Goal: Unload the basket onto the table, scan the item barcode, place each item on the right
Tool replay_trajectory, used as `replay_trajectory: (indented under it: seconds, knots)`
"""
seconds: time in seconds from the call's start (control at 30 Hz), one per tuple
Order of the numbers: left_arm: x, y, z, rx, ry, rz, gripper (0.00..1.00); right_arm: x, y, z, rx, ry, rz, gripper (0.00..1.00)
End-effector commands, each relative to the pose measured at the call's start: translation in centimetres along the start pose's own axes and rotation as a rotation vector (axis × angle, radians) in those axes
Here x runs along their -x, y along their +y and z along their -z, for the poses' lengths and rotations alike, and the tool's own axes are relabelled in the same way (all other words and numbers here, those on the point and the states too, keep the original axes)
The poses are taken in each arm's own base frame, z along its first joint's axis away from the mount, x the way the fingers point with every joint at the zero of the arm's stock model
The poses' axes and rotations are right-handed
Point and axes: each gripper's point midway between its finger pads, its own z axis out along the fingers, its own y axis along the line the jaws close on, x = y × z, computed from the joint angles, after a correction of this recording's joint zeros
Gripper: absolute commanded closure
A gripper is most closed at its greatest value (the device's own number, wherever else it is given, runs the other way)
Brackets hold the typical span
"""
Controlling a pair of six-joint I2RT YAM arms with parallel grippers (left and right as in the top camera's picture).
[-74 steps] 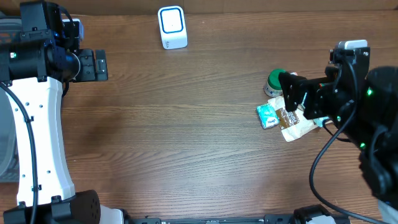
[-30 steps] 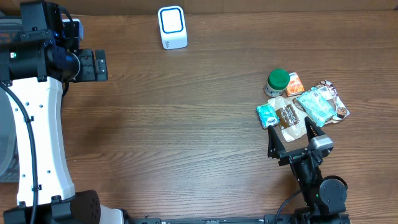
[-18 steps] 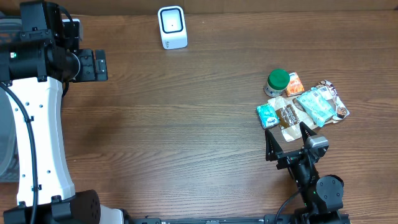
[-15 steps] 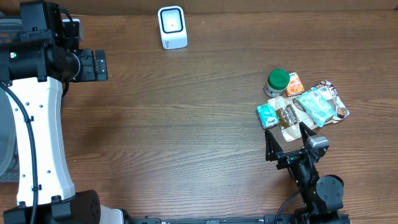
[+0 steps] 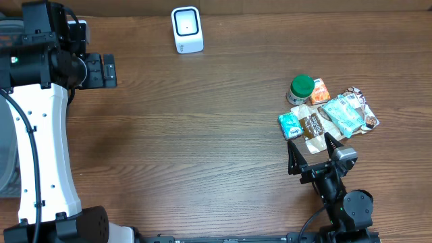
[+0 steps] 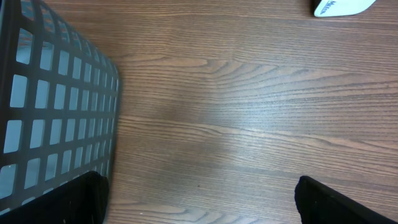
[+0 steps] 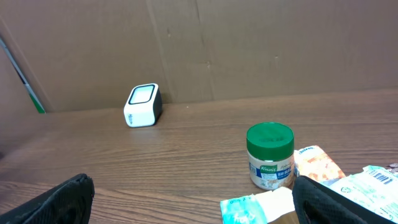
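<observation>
Gaping wide and empty, the right pincer (image 5: 310,142) faces the packet heap (image 5: 341,115) just ahead.

Wood-grain desk (image 5: 202,142). White scanner (image 5: 187,30) at the far edge, standing alone. Item cluster at right: green-lidded jar (image 5: 301,88), orange packet (image 5: 320,90) just beside it, teal pouch (image 5: 342,115), small teal packet (image 5: 289,125). Right end effector (image 5: 312,154) just below the cluster, jaws spread, nothing between them. Left end effector (image 5: 101,71) far left, well apart from the items.

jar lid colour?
The lid is green, and it shows best in the right wrist view.
</observation>
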Motion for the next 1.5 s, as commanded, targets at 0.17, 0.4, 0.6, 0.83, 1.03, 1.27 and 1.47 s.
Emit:
replay_trajectory:
  seconds: [0.17, 0.4, 0.6, 0.83, 1.03, 1.27, 1.47]
  knots:
    - [0.0, -0.2, -0.2, -0.001, 0.003, -0.022, 0.01, -0.2, -0.1, 0.0, 0.0, -0.004, -0.007, 0.0]
    - [0.0, -0.2, -0.2, -0.001, 0.003, -0.022, 0.0, -0.2, -0.1, 0.0, 0.0, -0.004, -0.007, 0.0]
    - [0.1, -1.7, 0.6, -0.02, -0.016, -0.055, 0.01, -0.2, -0.1, 0.0, 0.0, -0.004, -0.007, 0.0]
    - [-0.1, -5.1, 4.7, -0.074, -0.119, -0.138, 0.0, -0.2, -0.1, 0.0, 0.0, -0.004, -0.007, 0.0]
    - [-0.9, -5.9, 8.8, -0.1, -0.218, -0.164, 0.0, -0.2, -0.1, 0.0, 0.0, -0.004, -0.007, 0.0]
    - [-4.8, -4.7, 8.6, -0.06, -0.226, -0.174, 0.01, -0.2, -0.1, 0.0, 0.0, -0.004, -0.007, 0.0]
    - [-6.5, -5.2, 6.1, -0.085, -0.409, -0.165, 0.0, -0.2, -0.1, 0.0, 0.0, -0.004, -0.007, 0.0]
